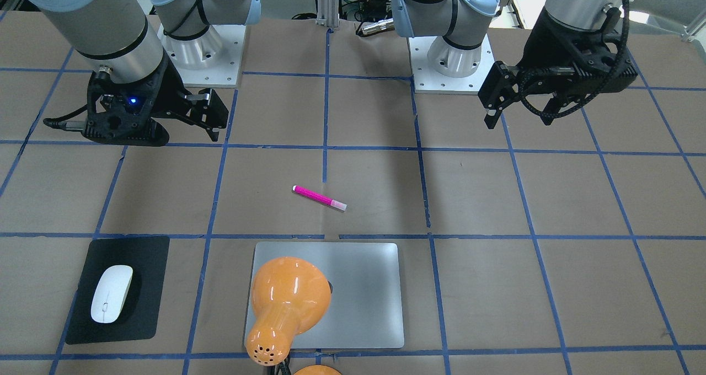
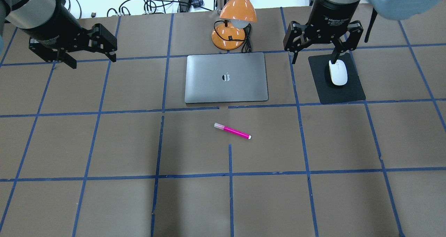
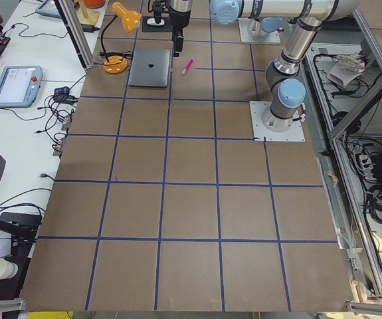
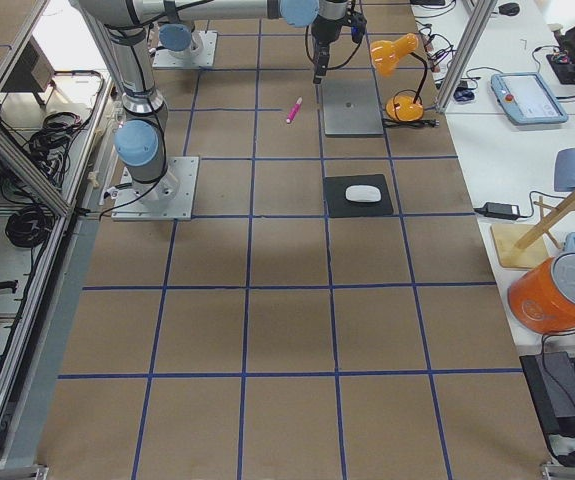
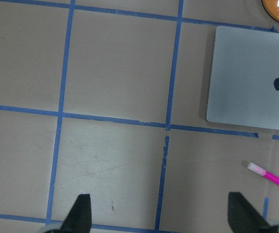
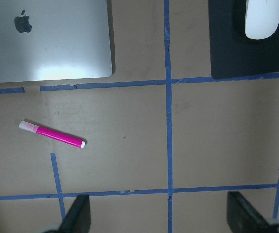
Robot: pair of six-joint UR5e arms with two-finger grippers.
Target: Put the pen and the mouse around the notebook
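Note:
The pink pen (image 2: 232, 131) lies flat on the table, on the robot's side of the silver notebook (image 2: 226, 77), with its pale cap pointing left. The closed notebook lies flat. To the notebook's right, the white mouse (image 2: 338, 73) rests on a black mat (image 2: 336, 92). My right gripper (image 2: 314, 61) hangs open and empty above the table beside the mat's left edge. My left gripper (image 2: 92, 60) hangs open and empty far to the notebook's left. The right wrist view shows the pen (image 6: 52, 134), the notebook (image 6: 47, 43) and the mouse (image 6: 263, 18). The left wrist view shows the pen (image 5: 272, 177) and the notebook (image 5: 248, 87).
An orange desk lamp (image 2: 237, 12) stands just behind the notebook, its head leaning over the notebook's far edge, its cable (image 2: 246, 48) beside the base. Blue tape lines grid the brown table top. Cables and equipment lie past the far edge.

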